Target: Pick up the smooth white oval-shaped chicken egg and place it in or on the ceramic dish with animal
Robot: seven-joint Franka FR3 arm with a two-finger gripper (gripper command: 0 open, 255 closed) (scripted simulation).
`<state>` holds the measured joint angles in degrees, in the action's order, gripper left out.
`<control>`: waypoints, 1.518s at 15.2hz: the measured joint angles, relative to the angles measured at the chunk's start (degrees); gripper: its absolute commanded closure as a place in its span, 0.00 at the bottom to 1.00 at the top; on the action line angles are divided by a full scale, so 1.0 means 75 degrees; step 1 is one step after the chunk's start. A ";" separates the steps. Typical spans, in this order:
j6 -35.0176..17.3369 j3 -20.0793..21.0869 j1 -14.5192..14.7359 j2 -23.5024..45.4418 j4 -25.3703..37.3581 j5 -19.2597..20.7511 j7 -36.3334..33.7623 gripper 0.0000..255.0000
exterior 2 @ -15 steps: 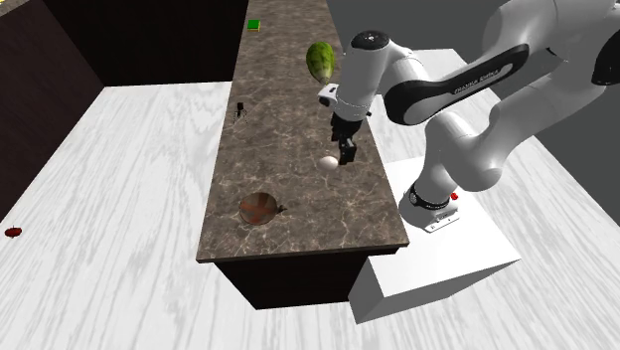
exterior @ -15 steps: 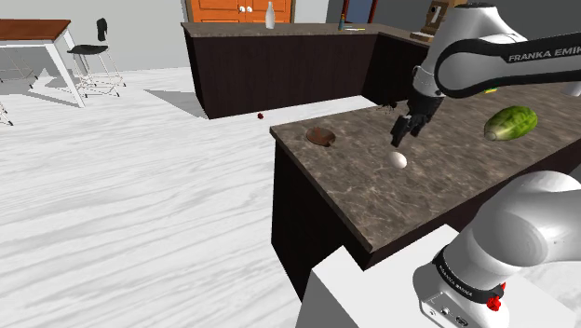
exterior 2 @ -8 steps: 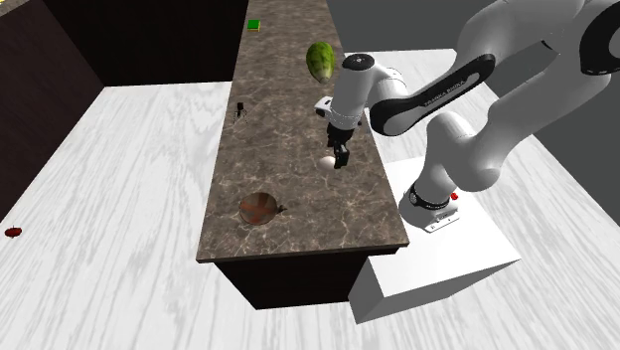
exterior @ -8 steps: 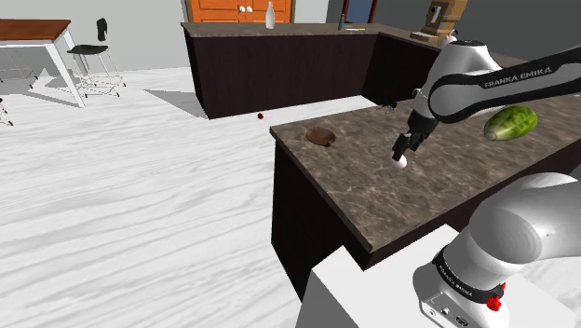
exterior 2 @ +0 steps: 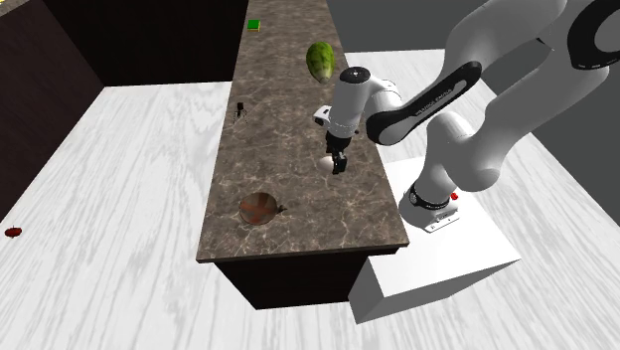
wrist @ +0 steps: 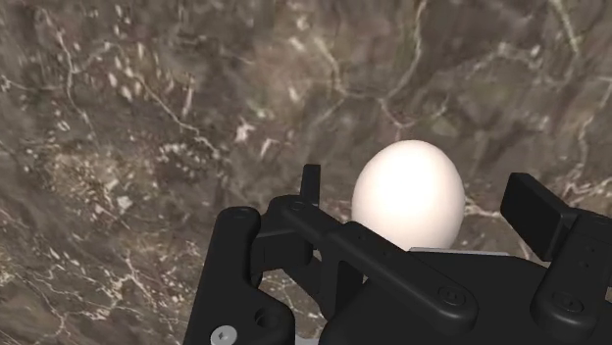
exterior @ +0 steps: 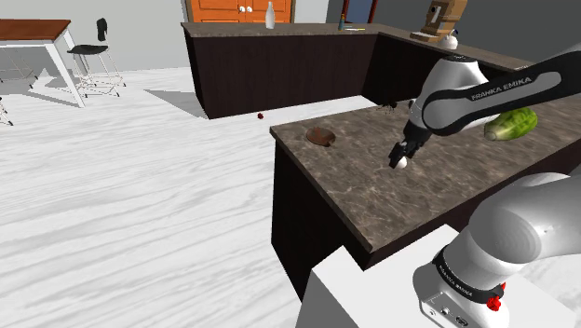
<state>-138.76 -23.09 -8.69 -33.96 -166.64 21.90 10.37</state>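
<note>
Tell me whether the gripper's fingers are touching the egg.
Apart. In the wrist view the egg sits between the open gripper's fingers, with a strip of marble counter showing on each side.

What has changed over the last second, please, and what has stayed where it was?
The hand has come down to the counter and now straddles the white egg, open and not touching it. The egg, the brown dish and the green fruit have not moved.

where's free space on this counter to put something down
Bare counter between the brown dish and the small black object, and from the dish to the egg. Crowded at the egg, between the open jaws.
</note>
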 measured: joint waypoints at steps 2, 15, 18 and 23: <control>-0.0021 -0.0002 0.0002 0.0015 -0.0004 0.0002 -0.0004 0.00; -0.0032 -0.0003 0.0002 0.0022 -0.0005 0.0004 -0.0006 1.00; 0.0281 0.0064 0.0015 -0.0205 0.0083 -0.0057 0.0004 1.00; 0.1029 0.0200 0.0052 -0.0658 0.0388 -0.0208 0.0064 1.00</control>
<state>-131.05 -21.59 -8.30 -38.90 -163.73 20.35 10.85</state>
